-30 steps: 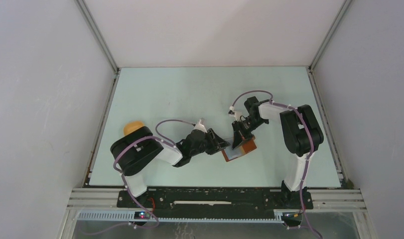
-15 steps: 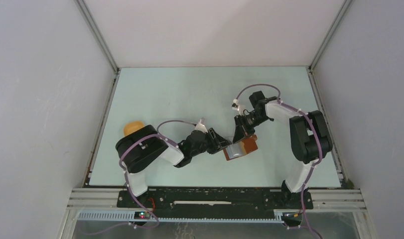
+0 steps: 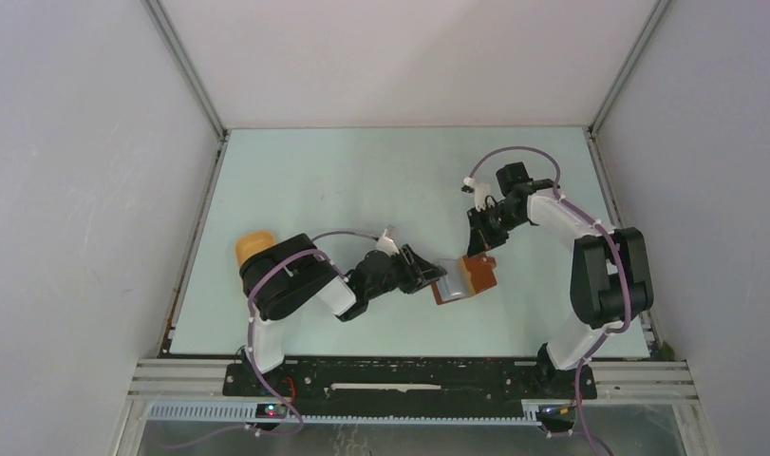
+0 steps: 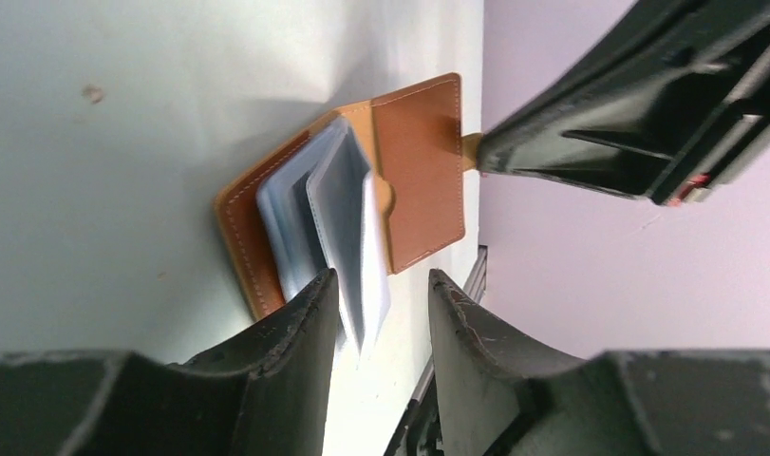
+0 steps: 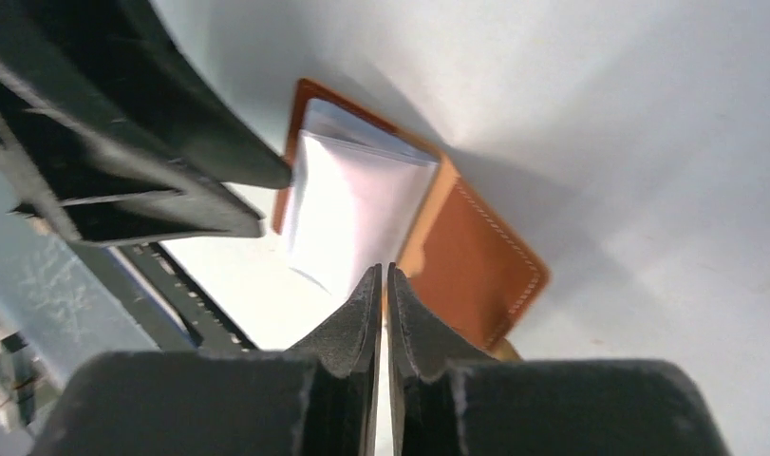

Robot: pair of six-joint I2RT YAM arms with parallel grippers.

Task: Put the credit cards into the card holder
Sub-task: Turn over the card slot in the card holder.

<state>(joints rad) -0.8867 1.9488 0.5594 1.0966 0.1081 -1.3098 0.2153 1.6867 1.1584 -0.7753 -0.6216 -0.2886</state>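
Note:
The card holder (image 3: 474,275) lies open on the table, reddish-brown outside with pale blue-grey sleeves inside (image 4: 305,204). One pale sleeve (image 4: 373,249) stands raised; it also shows in the right wrist view (image 5: 347,204). My left gripper (image 3: 438,275) is open at the holder's near edge, its jaws (image 4: 381,290) either side of the sleeves' edge. My right gripper (image 3: 476,247) is shut and empty, its tips (image 5: 383,274) just above the holder's far brown flap (image 5: 476,266). No card shows.
An orange-yellow oval tray (image 3: 253,244) sits at the table's left, behind the left arm's elbow. The two grippers face each other closely across the holder. Metal frame rails run along the table's near edge (image 3: 409,366).
My right gripper has pulled back up and to the right; its shut jaws were at the holder's sleeves before. My left gripper and the holder have shifted slightly right.

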